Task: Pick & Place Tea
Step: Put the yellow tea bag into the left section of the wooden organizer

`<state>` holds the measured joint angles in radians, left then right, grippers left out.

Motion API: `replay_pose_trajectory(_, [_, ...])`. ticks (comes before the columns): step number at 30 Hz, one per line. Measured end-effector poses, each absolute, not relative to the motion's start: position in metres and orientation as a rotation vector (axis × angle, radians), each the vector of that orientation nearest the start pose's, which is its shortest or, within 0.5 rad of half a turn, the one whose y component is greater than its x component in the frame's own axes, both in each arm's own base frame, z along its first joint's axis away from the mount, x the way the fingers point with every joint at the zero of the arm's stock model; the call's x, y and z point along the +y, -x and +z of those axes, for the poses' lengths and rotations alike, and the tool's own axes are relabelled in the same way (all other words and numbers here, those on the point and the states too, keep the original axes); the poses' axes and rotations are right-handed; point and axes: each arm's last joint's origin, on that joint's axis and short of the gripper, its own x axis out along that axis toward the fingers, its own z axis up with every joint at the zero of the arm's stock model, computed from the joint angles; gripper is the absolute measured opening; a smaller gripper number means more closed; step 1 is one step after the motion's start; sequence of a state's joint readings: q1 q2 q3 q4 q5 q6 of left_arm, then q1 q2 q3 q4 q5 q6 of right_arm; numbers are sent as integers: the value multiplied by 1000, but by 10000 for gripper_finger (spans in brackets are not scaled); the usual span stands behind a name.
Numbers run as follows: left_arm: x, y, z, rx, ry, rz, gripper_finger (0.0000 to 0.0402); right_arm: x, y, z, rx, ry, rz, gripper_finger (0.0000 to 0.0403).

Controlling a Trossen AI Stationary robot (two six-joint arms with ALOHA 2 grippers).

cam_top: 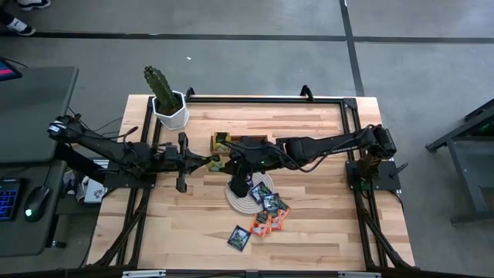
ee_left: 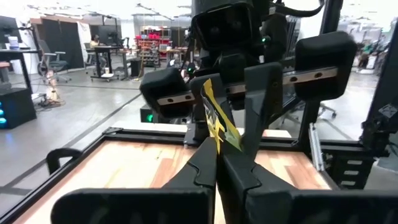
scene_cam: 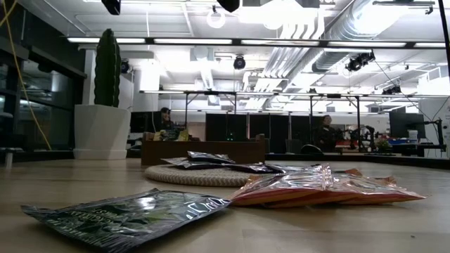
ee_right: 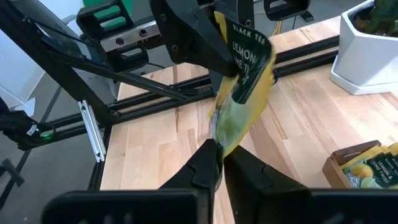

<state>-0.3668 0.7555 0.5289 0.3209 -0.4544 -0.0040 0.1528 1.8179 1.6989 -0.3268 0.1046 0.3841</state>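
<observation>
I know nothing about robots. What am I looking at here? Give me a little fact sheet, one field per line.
Setting: wooden table with two dark arms meeting mid-table
Left end effector: shut on the yellow-green tea sachet
Right end effector: pinching the same sachet's other end, both arms holding it above the table
Tray: brown wooden tray with yellow-green sachets already in it
Mat: round woven mat with dark sachets on it
Loose tea: orange-red sachets and one dark sachet on the table
Other: potted cactus at the back

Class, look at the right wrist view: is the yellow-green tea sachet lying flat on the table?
No. The yellow-green tea sachet is up in the air, pinched between the left tool and the right tool.
</observation>
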Motion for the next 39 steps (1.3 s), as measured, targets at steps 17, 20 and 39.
replay_pose_trajectory(17, [-36,-168,269,186,-89,263,0,61,-357,365,687,-337,-277,70])
replay_pose_trajectory(20, [-20,-176,262,240,-87,281,0,70,-345,371,695,-345,-298,71])
replay_pose_trajectory(39, [93,-205,224,354,67,206,0,123,-327,373,602,-332,-367,71])
